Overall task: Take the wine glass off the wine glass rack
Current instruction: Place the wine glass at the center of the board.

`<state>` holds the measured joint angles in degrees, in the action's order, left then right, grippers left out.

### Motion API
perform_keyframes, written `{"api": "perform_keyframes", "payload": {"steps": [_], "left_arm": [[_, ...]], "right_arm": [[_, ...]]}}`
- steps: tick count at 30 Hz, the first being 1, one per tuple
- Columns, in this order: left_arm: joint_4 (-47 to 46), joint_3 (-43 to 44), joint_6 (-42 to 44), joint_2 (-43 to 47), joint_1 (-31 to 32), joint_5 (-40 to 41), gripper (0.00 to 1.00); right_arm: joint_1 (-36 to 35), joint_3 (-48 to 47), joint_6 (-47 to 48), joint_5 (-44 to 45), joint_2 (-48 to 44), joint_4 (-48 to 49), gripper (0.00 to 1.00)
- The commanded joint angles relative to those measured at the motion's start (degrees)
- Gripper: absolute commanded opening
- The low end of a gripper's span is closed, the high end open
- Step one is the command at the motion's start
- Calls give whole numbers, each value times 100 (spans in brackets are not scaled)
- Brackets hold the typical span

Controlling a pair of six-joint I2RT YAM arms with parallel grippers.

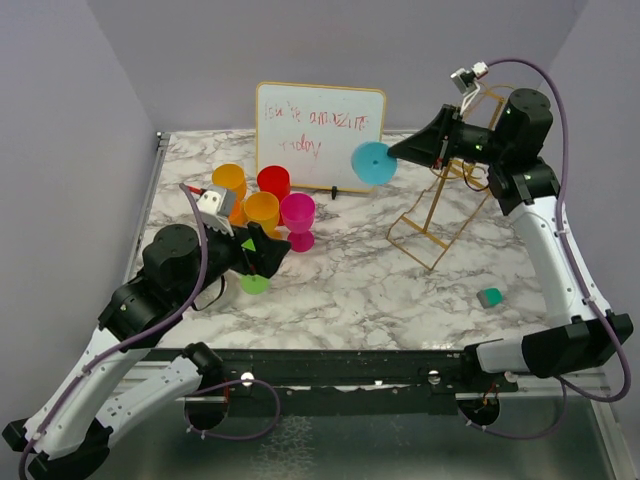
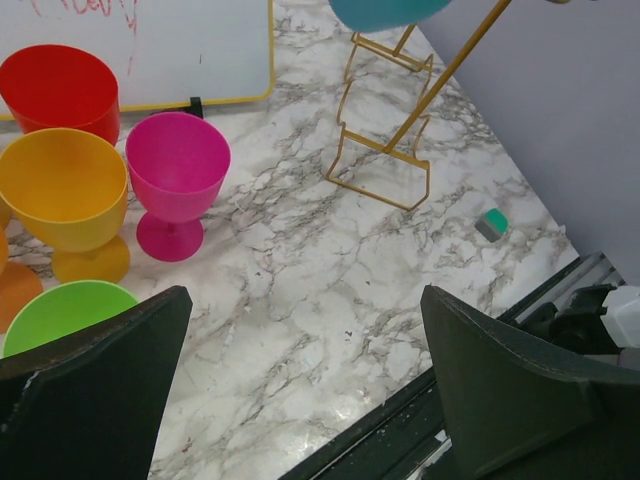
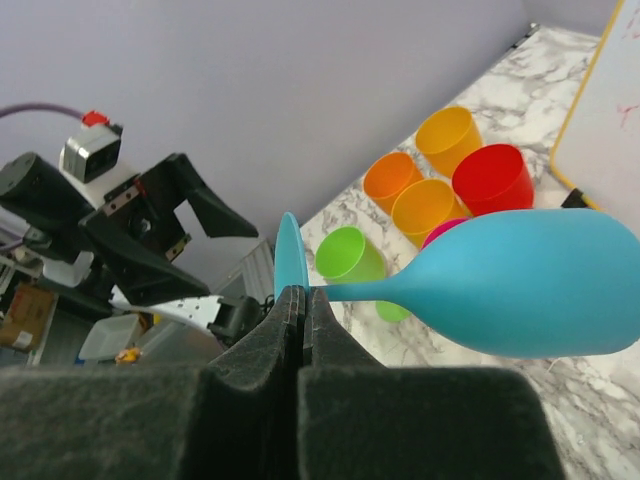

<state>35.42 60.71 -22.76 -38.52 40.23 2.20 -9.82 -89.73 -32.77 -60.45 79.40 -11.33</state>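
right jaws clamped on wine glass (image 3: 520, 285) stem | glass sideways beside rack (image 1: 437, 205) | left jaws apart

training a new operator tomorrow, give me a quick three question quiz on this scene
1. Fill in: the right claw grips the blue wine glass by its ____.
2. True or false: that glass hangs on the gold wire rack.
3. The left claw is: A shut on a glass; B open and empty; C hidden from every view.
Key: 1 stem; 2 false; 3 B.
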Motion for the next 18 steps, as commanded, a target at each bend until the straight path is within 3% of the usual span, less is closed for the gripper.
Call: {"api": "perform_keyframes", "payload": {"steps": [1, 13, 18], "left_arm": [[-279, 204, -154, 31, -6, 116, 99], [-562, 193, -396, 116, -6, -213, 99], [-919, 342, -555, 54, -8, -1007, 99]], "right_arm": [[-175, 437, 12, -302, -427, 320, 1], [-452, 1295, 167, -404, -1204, 74, 1], [-600, 1549, 244, -378, -1486, -107, 1]]}}
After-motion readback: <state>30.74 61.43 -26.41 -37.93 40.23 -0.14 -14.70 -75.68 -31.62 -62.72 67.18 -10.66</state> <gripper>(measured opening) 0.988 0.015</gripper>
